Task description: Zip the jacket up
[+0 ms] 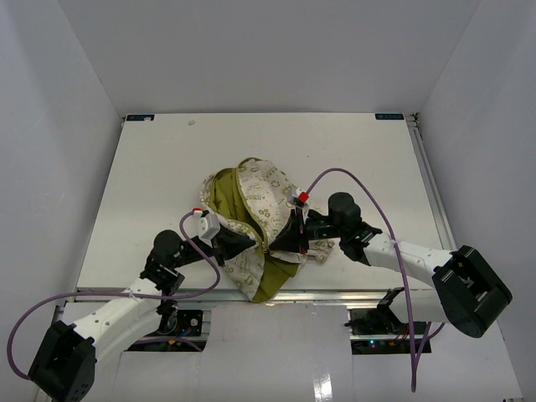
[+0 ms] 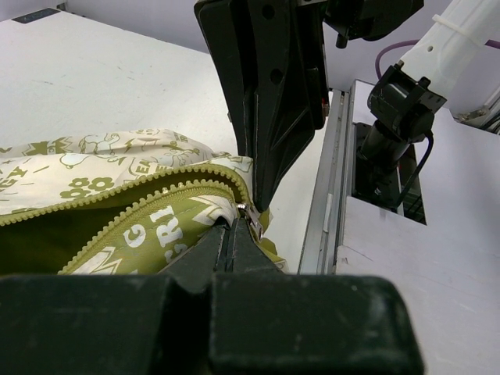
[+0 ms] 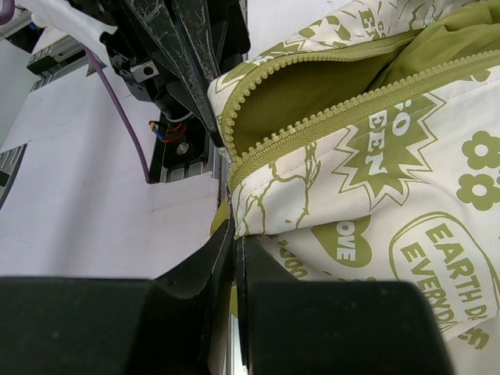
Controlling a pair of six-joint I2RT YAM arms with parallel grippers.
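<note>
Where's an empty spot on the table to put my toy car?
The table is bare along its far edge behind the jacket, and on the left between jacket and table edge. The far right corner is bare too. It's crowded near the front middle, where the left fingers and right fingers pinch the jacket.

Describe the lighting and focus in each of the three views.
Top external: even light, only soft shadow beside the jacket. Left wrist: zipper teeth sharp, left gripper dark and blurred. Right wrist: printed fabric sharp, right gripper a dark blur.
</note>
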